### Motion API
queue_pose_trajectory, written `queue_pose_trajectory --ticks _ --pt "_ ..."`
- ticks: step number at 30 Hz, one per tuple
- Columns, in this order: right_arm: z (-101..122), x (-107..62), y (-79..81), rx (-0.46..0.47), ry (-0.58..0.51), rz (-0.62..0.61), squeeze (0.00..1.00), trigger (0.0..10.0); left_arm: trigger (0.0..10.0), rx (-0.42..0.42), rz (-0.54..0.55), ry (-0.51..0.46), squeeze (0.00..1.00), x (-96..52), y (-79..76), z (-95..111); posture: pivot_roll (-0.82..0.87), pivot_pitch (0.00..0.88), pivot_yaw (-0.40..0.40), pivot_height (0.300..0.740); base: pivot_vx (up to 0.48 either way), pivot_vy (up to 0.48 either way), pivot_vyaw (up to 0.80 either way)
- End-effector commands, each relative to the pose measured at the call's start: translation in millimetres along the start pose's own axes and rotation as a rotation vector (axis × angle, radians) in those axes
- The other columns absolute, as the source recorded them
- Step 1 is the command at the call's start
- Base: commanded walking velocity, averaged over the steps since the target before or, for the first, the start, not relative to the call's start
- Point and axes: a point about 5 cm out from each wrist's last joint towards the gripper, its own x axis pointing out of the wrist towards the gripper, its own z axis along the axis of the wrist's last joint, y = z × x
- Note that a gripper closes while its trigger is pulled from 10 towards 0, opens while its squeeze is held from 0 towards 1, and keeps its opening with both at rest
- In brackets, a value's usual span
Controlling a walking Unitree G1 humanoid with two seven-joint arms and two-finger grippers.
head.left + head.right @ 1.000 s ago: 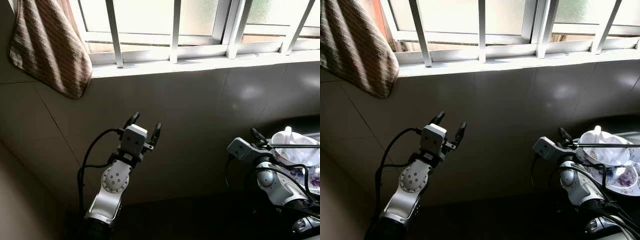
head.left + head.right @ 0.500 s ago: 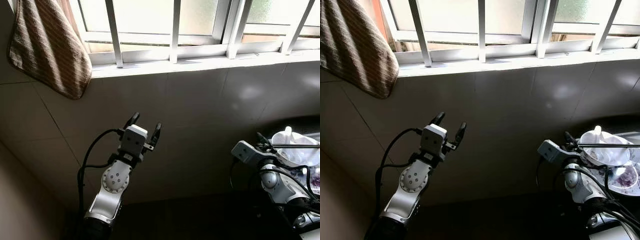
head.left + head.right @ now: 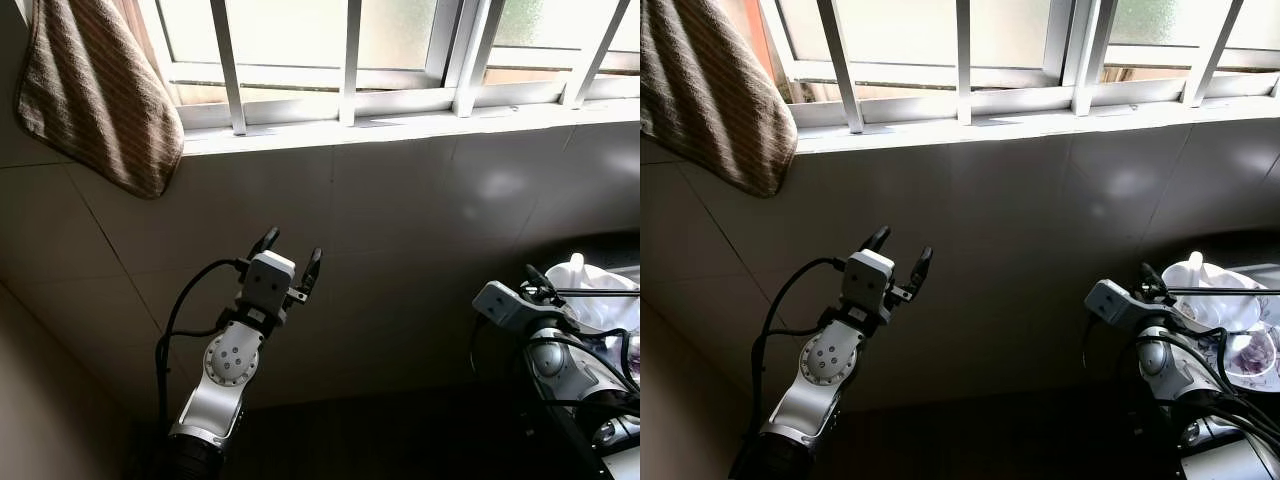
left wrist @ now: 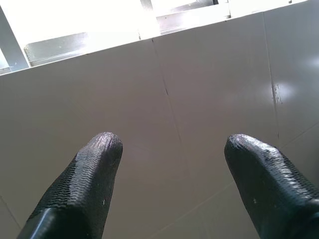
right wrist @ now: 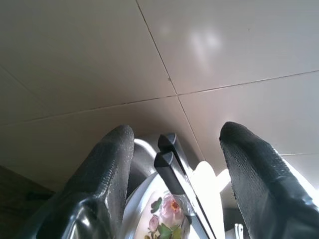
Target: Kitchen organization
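Note:
At the right edge, a white bowl point(image 3: 592, 292) sits with a flower-patterned plate point(image 3: 1246, 356) in a dish rack, and a pair of thin black chopsticks lies across them. My right gripper point(image 3: 540, 280) is open and close beside the bowl. In the right wrist view two black chopstick ends point(image 5: 167, 152) and the flowered plate point(image 5: 167, 219) lie between its fingers point(image 5: 112, 164). My left gripper point(image 3: 292, 248) is raised in front of the tiled wall, open and holding nothing; its fingertips point(image 4: 99, 149) stand wide apart.
A grey tiled wall point(image 3: 400, 230) rises straight ahead under a white window sill point(image 3: 400, 125) with white bars point(image 3: 350, 60). A brown striped towel point(image 3: 95, 90) hangs at the top left. The counter below is dark.
My right arm has shifted to the right, closer to the bowl and rack. The left arm has stayed where it was.

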Motion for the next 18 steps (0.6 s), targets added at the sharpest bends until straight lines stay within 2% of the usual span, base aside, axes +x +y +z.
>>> queue_pose_trajectory --ticks 1,9,10,12,13,18 --pt "-1.8 2.0 -6.9 -0.030 -0.001 -0.017 0.00 10.0 10.0 0.013 0.004 -0.003 0.00 1.2 1.7 0.8 0.04 0.000 0.031 0.740 0.000 0.000 0.00" --pt "-4.2 1.4 -6.7 -0.053 0.003 -0.031 0.00 10.0 10.0 0.014 0.004 0.002 0.00 0.4 1.3 -0.6 0.04 0.000 0.030 0.740 0.000 0.000 0.00" --pt "-4.3 1.3 -6.6 -0.052 0.004 -0.030 0.00 5.9 10.0 0.014 0.004 0.002 0.00 0.4 1.3 -0.7 0.04 0.000 0.030 0.740 0.000 0.000 0.00" --pt "-4.4 1.3 -6.5 -0.051 0.003 -0.031 0.00 5.9 10.0 0.014 0.004 0.002 0.00 0.4 1.3 -0.8 0.04 0.000 0.030 0.740 0.000 0.000 0.00" --pt "-4.4 1.3 -6.4 -0.050 0.002 -0.030 0.00 0.1 10.0 0.014 0.003 0.003 0.00 0.4 1.3 -0.9 0.04 0.000 0.030 0.740 0.000 0.000 0.00" --pt "-5.5 0.5 -5.3 -0.077 -0.004 -0.028 0.00 0.0 10.0 0.013 0.003 0.006 0.00 0.3 0.9 -1.6 0.04 0.000 0.030 0.740 0.000 0.000 0.00"
